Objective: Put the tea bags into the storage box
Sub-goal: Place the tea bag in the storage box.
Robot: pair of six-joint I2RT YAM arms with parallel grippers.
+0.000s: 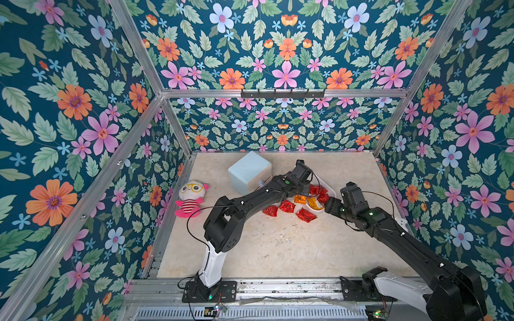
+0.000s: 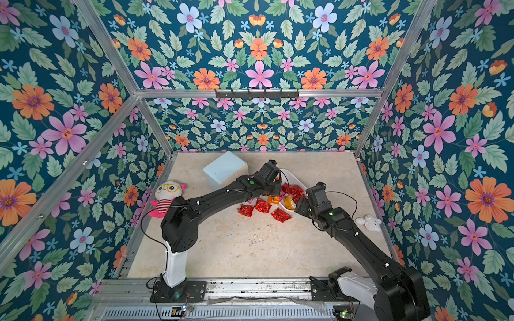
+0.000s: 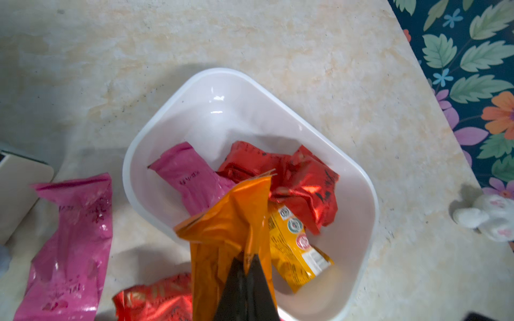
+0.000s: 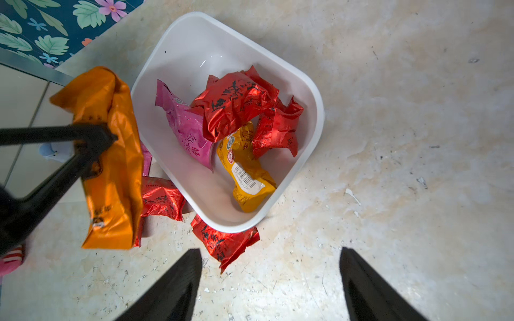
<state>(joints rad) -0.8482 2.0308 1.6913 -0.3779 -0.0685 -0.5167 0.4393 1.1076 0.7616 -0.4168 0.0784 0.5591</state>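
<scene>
My right pincer (image 4: 268, 283): jaws wide apart, nothing between them, hanging over bare table just short of the tub's near corner.
Nearest loose bag: a red sachet (image 4: 224, 244) on the table, tucked against that near corner, right ahead of my open right jaws. Its long axis runs slantwise across the gap, so I judge a small wrist turn is needed before closing.
My left pincer (image 3: 246, 259): jaws pressed together on an orange sachet (image 3: 225, 230), which is held partway along and sticks out on both sides of the tips.
The relation that matters: seen from the right wrist, the held orange bag hangs just outside the tub's rim on the left arm's side; the left wrist view puts its top edge over the rim. I judge a short carry inward comes before I let go.
Other loose bags: a pink sachet (image 3: 69, 244) beside the tub wall and more red ones (image 1: 287, 206) on the table on the left arm's side, so my left arm is nearer to those.
Storage box (image 4: 317, 116): white tub, well apart from the table edge.
In the box: one pink bag (image 4: 186, 130), two red ones (image 4: 233, 102), one yellow bag (image 4: 247, 172) with a barcode label; the far end of the floor is bare.
</scene>
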